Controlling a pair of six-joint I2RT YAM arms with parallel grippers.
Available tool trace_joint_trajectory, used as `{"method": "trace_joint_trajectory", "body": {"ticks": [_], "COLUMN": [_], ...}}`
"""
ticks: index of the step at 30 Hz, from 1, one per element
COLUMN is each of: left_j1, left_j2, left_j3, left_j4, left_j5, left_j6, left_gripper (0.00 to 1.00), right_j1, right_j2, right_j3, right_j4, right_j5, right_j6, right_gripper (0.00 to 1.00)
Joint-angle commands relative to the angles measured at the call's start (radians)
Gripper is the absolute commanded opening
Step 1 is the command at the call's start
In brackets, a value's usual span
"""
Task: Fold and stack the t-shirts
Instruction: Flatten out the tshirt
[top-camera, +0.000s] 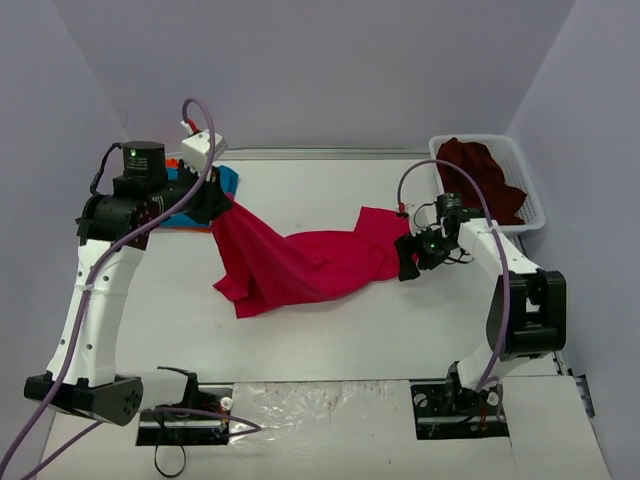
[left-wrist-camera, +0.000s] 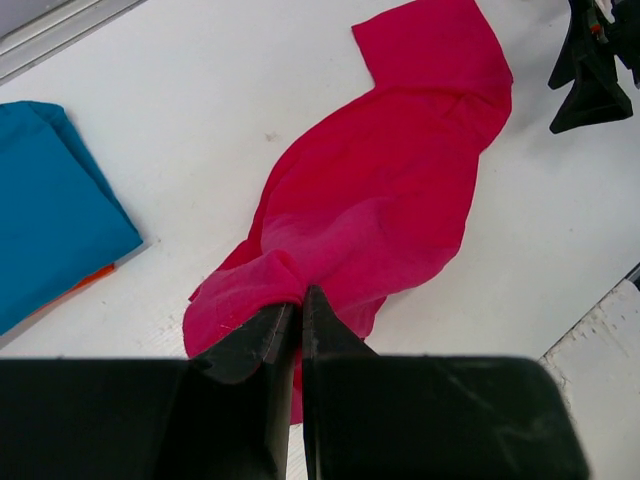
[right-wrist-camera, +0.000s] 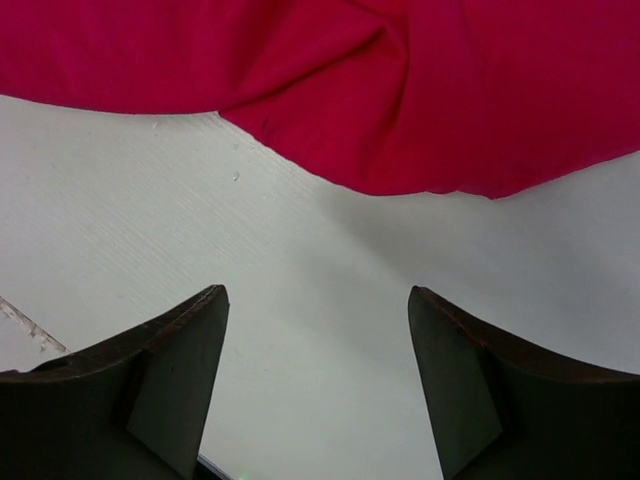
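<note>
The crimson-pink t-shirt (top-camera: 300, 262) lies stretched across the table's middle, its left end lifted. My left gripper (top-camera: 222, 203) is shut on that lifted end; in the left wrist view the fingers (left-wrist-camera: 298, 300) pinch the bunched cloth (left-wrist-camera: 390, 190). My right gripper (top-camera: 408, 262) is open and empty just off the shirt's right end; in the right wrist view it (right-wrist-camera: 318, 300) hovers over bare table below the shirt's edge (right-wrist-camera: 400, 90). A folded blue t-shirt (left-wrist-camera: 50, 210) lies on an orange one (left-wrist-camera: 85, 283) at the back left. A dark maroon t-shirt (top-camera: 482, 175) sits in the basket.
The white mesh basket (top-camera: 532, 205) stands at the back right by the wall. The blue and orange stack (top-camera: 225, 180) sits right behind my left gripper. The table's front edge has a clear plastic strip (top-camera: 320, 410) between the arm bases.
</note>
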Motion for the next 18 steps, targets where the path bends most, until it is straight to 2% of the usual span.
{"method": "trace_joint_trajectory", "body": {"ticks": [1, 11, 18], "left_j1": [0.019, 0.037, 0.062], "left_j2": [-0.022, -0.05, -0.068], "left_j3": [0.001, -0.051, -0.1], "left_j4": [0.043, 0.06, 0.072], "left_j5": [-0.024, -0.014, -0.001], "left_j6": [0.003, 0.0, -0.004], "left_gripper": [0.02, 0.02, 0.02], "right_j1": [0.027, 0.117, 0.189], "right_j2": [0.072, 0.207, 0.295], "right_j3": [0.059, 0.133, 0.161], "right_j4": [-0.057, -0.033, -0.007], "right_j5": [0.01, 0.024, 0.103], "right_j6": [0.005, 0.021, 0.037], "right_gripper": [0.68, 0.64, 0.64]}}
